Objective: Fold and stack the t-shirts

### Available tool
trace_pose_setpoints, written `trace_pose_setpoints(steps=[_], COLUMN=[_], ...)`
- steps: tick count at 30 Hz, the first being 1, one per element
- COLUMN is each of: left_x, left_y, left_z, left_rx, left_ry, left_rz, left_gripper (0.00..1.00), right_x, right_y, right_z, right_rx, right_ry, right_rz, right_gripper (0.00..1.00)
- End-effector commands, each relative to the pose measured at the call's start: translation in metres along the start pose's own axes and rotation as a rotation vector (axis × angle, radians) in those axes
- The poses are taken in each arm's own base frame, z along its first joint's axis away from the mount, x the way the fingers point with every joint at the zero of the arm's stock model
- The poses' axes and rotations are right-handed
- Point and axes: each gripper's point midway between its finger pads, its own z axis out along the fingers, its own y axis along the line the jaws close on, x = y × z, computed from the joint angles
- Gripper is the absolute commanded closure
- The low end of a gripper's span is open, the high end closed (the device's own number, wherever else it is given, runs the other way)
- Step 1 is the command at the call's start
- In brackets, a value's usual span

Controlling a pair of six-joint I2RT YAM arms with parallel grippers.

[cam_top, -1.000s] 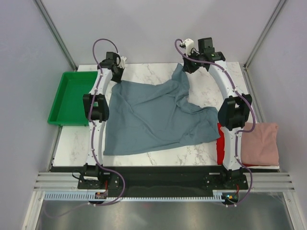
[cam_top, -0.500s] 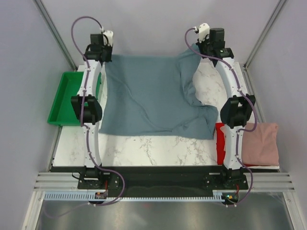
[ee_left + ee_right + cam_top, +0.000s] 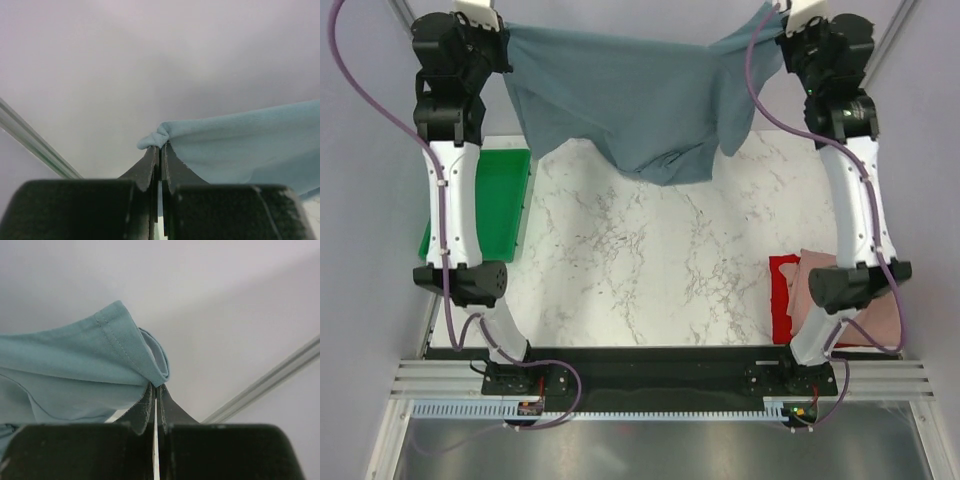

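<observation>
Grey walls are backing both wrist views, and white marble is covering the table (image 3: 650,270) below the arms. I am watching both arms reaching high over its far edge.

I am seeing the left gripper (image 3: 160,150) pinching shut on a bunched corner of the blue shirt (image 3: 630,100). The knot of cloth is sitting right at its fingertips, and the fabric is stretching away to its right. The right gripper (image 3: 155,390) is clamping a hemmed fold of the same shirt, with the stitched edge curling over its tips and the rest trailing off to its left.

Between the two grippers the shirt is hanging as a wide sheet. Its top edge is running nearly taut from one to the other, and its lower part is sagging in folds over the far side of the table. Whether the bottom is touching the marble I cannot tell. One flap of cloth is drooping just below the right gripper.

Well apart from both grippers, near the right arm's base, the pink shirt (image 3: 875,322) is lying over the red shirt (image 3: 780,300), with the arm's elbow hiding part of it. The green tray (image 3: 500,190) is sitting under the left arm, beside the table's left edge.
</observation>
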Motion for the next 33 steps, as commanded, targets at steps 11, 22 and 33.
trace_pose_setpoints(steps=[11, 22, 33], left_x=[-0.102, -0.171, -0.108], left_y=[-0.010, -0.014, -0.006], left_z=[-0.205, -0.334, -0.258], left_rx=[-0.019, -0.082, -0.072], left_ry=[-0.234, -0.484, -0.276], left_rz=[0.016, 0.129, 0.243], left_gripper=[0.98, 0.98, 0.98], right_x=[-0.152, -0.192, -0.162], right_y=[-0.083, -0.115, -0.090], right_z=[-0.237, -0.367, -0.292], right_rx=[0.174, 0.276, 0.194], right_ry=[-0.357, -0.506, -0.412], right_rz=[0.006, -0.057, -0.092], right_gripper=[1.00, 1.00, 1.00])
